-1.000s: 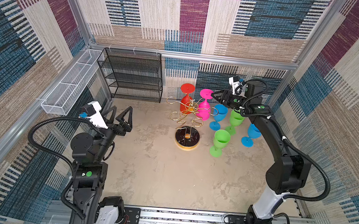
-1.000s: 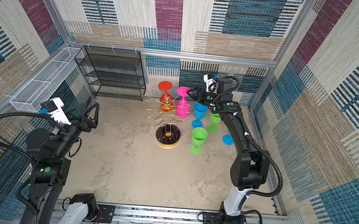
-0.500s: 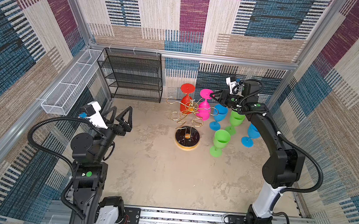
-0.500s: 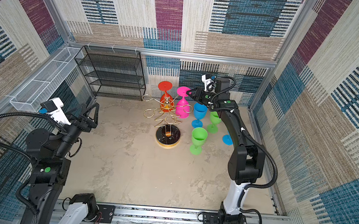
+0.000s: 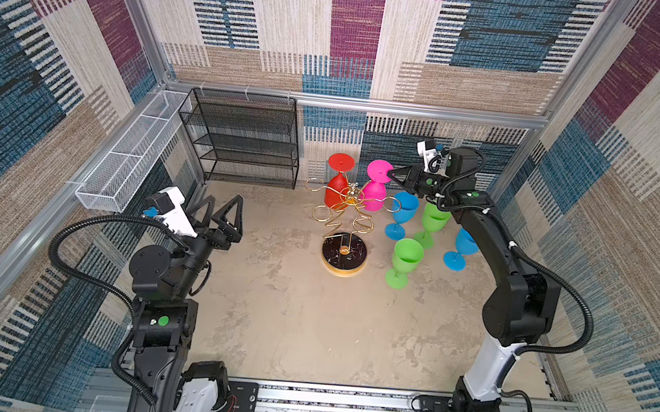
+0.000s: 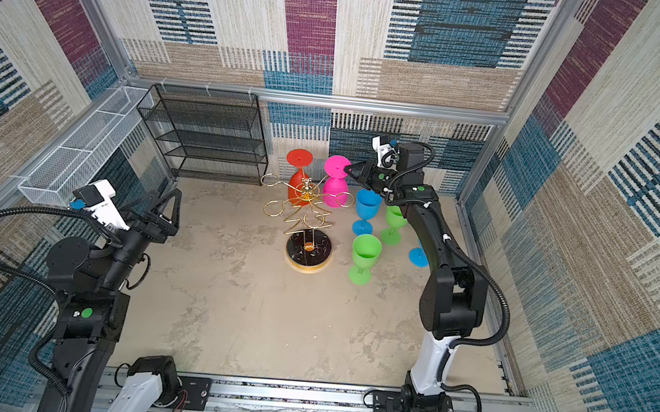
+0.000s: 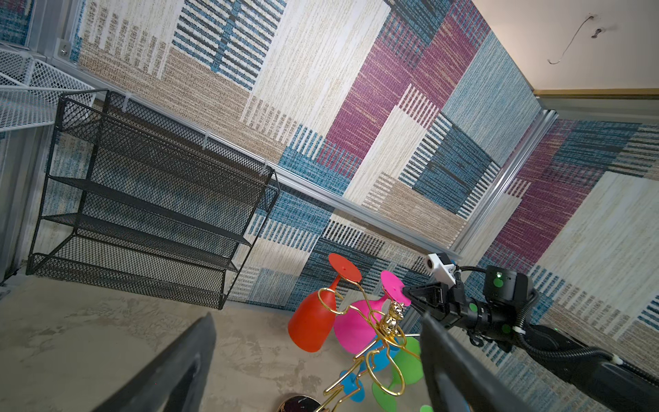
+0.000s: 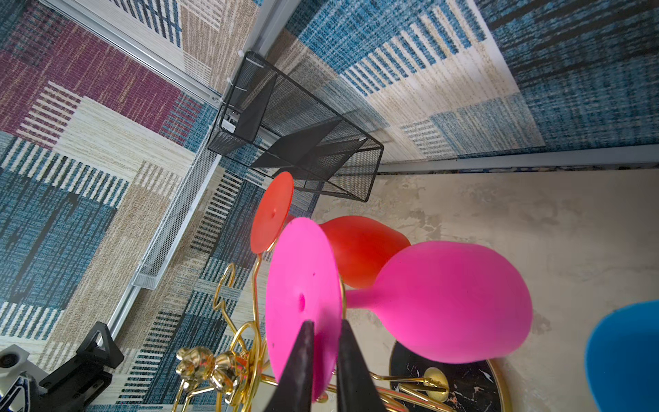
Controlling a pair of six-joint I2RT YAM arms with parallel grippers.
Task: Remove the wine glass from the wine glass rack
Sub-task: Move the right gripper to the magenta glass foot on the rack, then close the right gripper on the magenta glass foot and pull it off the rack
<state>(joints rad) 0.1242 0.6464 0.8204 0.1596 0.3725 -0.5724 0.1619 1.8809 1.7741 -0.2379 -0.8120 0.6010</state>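
While reaching to the wine glass rack, near the far edge of the tabletop, clamping the right gripper on the pink wine glass: jaws nearly together, one on each face of the upturned foot disc, at its rim. Hanging bowl-down from a ring arm, beside the red wine glass. Holding the left gripper spread wide and empty, well apart, near the left edge.
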